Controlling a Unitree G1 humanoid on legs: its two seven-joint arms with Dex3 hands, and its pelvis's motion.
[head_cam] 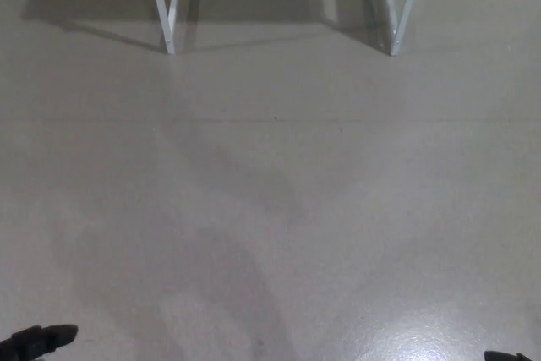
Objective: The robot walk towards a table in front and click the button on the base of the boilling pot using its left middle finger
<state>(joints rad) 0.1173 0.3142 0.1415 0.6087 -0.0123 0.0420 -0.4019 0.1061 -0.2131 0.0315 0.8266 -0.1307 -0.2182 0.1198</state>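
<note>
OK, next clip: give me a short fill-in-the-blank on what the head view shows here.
1. The white table legs stand at the ___ of the picture.
2. Most of the view is bare grey ___.
3. The left robot hand shows in the bottom-___ corner.
4. The boiling pot is ___ in view.

Missing words: top; floor; left; not

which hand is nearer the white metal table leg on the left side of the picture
Left. The left hand sits at the bottom left corner, well below the left white metal table leg. The right hand barely shows at the bottom right corner, farther off diagonally.
</note>
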